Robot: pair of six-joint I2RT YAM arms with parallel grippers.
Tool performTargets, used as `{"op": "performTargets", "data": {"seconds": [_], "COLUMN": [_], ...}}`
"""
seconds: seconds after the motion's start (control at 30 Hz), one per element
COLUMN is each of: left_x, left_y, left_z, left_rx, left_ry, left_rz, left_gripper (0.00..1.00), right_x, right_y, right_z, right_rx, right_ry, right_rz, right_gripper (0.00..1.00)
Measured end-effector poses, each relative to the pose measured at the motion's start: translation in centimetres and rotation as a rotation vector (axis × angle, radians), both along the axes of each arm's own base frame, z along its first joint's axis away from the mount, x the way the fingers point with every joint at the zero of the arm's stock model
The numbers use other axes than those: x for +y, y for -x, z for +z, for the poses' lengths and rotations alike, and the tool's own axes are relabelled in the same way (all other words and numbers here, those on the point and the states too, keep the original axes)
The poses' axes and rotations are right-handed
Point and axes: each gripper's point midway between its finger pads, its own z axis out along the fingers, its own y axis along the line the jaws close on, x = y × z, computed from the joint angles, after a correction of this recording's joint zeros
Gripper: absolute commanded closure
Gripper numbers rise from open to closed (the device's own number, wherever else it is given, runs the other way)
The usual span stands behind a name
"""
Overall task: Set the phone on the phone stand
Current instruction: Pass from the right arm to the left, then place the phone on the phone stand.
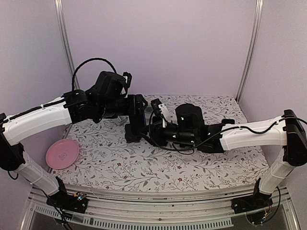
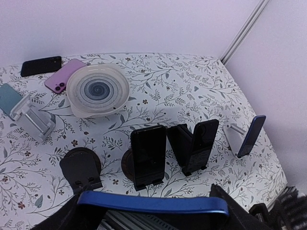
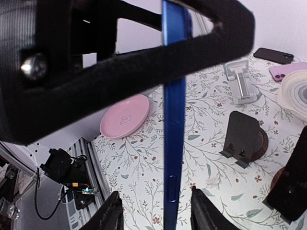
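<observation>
A blue phone (image 2: 152, 203) lies edge-on across the bottom of the left wrist view, and my left gripper (image 2: 151, 212) is shut on it across its width. In the right wrist view the same phone (image 3: 173, 143) runs as a vertical blue strip. My right gripper (image 3: 158, 215) is open around it, with a gap on each side of its fingers (image 3: 111, 213). In the top view both grippers meet at mid-table, the left gripper (image 1: 137, 119) against the right gripper (image 1: 157, 115). An empty black phone stand (image 2: 80, 168) on a round base sits just ahead, also in the right wrist view (image 3: 242, 136).
A black phone leans on a second stand (image 2: 147, 155), beside a folded black stand (image 2: 194, 143). A white stand (image 2: 245, 136) at right holds a blue phone, and another white stand (image 2: 33, 117) is at left. A bowl (image 2: 98, 89), a purple phone (image 2: 64, 81) and a pink plate (image 1: 62, 153) lie around.
</observation>
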Motion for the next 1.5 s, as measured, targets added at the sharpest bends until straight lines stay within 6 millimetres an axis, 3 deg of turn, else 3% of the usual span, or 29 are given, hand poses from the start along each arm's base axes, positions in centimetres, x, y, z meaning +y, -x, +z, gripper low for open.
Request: {"op": "performTargets", "data": {"seconds": [0.23,0.37,0.6,1.03,1.5], "left_x": [0.7,1.9,4.6,7.4,5.8], "left_y": [-0.3,-0.9,-2.9,-7.0,-10.2], "left_z": [-0.4,-1.0,-2.2,-8.3,-11.9], "left_rx": [-0.011,-0.027,-0.073,-0.117,-0.172], "left_ry": [-0.026,-0.058,-0.120,-0.263,-0.290], "left_rz": [0.032,0.089,0.231,0.392,0.406], "left_gripper": [0.69,0.69,0.69,0.69,0.68], "right_x": [-0.3,-1.8,-5.5,-12.3,-15.0], "right_y": [-0.3,-0.5,-1.1,-1.3,-0.8], "right_z": [0.1,-0.4,1.4,6.1,7.6], "right_rx": [0.006,0.021,0.005,-0.069,-0.103], "right_ry": [-0.016,-0.009,-0.040,-0.115,-0.133], "right_rz": [-0.017,-0.056,-0.155,-0.334,-0.387], "right_gripper": [0.12,0.00,0.01,0.01,0.01]}}
